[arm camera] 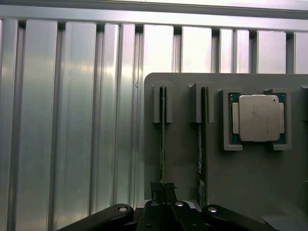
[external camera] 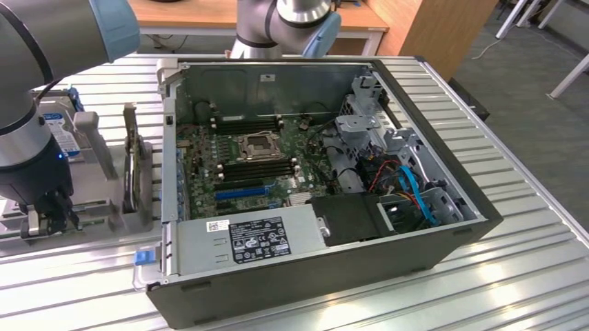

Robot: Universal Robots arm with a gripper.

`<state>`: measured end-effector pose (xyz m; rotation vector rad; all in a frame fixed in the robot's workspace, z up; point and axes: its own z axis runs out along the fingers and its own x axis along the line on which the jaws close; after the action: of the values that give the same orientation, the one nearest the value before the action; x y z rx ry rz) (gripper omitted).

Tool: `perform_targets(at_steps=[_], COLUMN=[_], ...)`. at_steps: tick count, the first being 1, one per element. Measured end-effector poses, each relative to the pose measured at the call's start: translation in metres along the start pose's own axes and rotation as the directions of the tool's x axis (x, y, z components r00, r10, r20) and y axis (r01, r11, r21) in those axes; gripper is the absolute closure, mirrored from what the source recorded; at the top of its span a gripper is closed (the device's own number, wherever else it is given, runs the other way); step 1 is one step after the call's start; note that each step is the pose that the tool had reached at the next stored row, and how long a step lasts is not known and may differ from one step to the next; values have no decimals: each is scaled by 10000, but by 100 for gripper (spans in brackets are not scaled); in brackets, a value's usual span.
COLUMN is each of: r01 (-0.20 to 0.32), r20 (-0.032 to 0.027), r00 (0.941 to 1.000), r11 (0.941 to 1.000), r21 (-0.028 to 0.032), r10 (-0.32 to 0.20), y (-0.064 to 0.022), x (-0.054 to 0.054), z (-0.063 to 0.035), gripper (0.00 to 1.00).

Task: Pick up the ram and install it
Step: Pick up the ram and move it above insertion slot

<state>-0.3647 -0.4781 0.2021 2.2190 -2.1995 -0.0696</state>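
The two black fingertips point(arm camera: 156, 186) are drawn almost together and pinch the middle of the ram point(arm camera: 162, 139), a long, thin green circuit-board stick that stands on its edge, so the gripper point(arm camera: 162, 188) has hold of it with only the board's thickness between the tips. The far end of the ram sits in a grey slotted bracket point(arm camera: 162, 103) on a flat grey plastic holder plate point(arm camera: 183, 159). Just beside it, parallel and also on edge, a second thin green memory stick point(arm camera: 201, 144) stands in its own bracket, apart from the fingers. Further along the same plate a square silver processor chip point(arm camera: 259, 118) lies flat in a grey corner frame. The plate rests on a ribbed aluminium table point(arm camera: 72, 125). In the exterior view the gripper point(external camera: 51, 215) hangs low over the grey holder at that view's left, under the grey robot arm point(external camera: 27, 117) with its pale blue joint cap. Well apart, toward the exterior view's right, an open dark metal computer case point(external camera: 460, 238) lies on its side on the table, with a large green motherboard point(external camera: 248, 165) showing inside.
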Motion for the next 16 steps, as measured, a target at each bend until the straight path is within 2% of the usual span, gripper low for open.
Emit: perform_targets(at_steps=[16], r01=[0], r20=[10], r00=[10000], r11=[10000], r21=[-1], r10=[0], y=[1], x=[-2], z=[-17], gripper=[89])
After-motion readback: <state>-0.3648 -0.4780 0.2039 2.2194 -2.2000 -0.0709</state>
